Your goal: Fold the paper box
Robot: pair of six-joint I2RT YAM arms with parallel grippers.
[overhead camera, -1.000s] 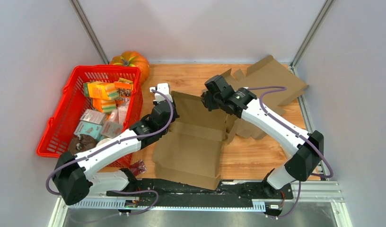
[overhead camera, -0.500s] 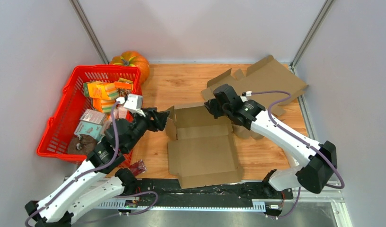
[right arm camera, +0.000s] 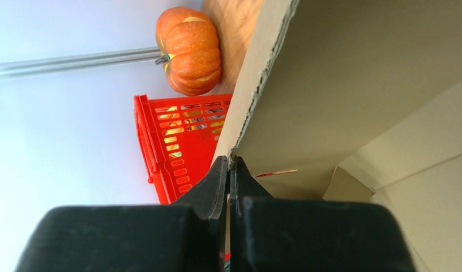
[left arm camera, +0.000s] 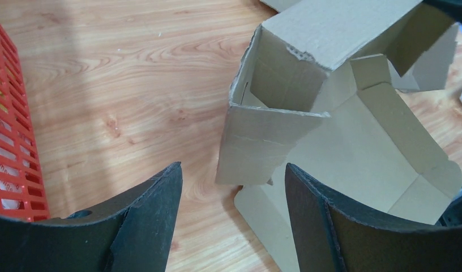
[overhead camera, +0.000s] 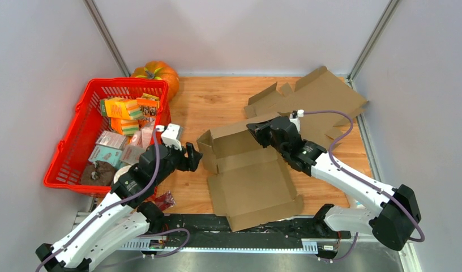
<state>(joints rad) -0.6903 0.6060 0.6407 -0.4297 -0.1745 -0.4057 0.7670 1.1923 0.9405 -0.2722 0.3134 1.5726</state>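
The brown paper box lies half-formed on the wooden table, its base flat and its far wall and left corner flap raised. My right gripper is shut on the top edge of that far wall, the cardboard pinched between its fingers. My left gripper is open, a short way left of the box's left corner flap, touching nothing. Its two dark fingers frame bare wood and the edge of the box base.
A red basket full of small packages stands at the left, close behind my left arm. An orange pumpkin sits at the back. More flat cardboard blanks lie at the back right. A small red wrapper lies near the front edge.
My left gripper let go of the box, opened and drew back to the left. The right gripper shut on the far wall and pulled it lower and nearer; the box turned and shifted right.
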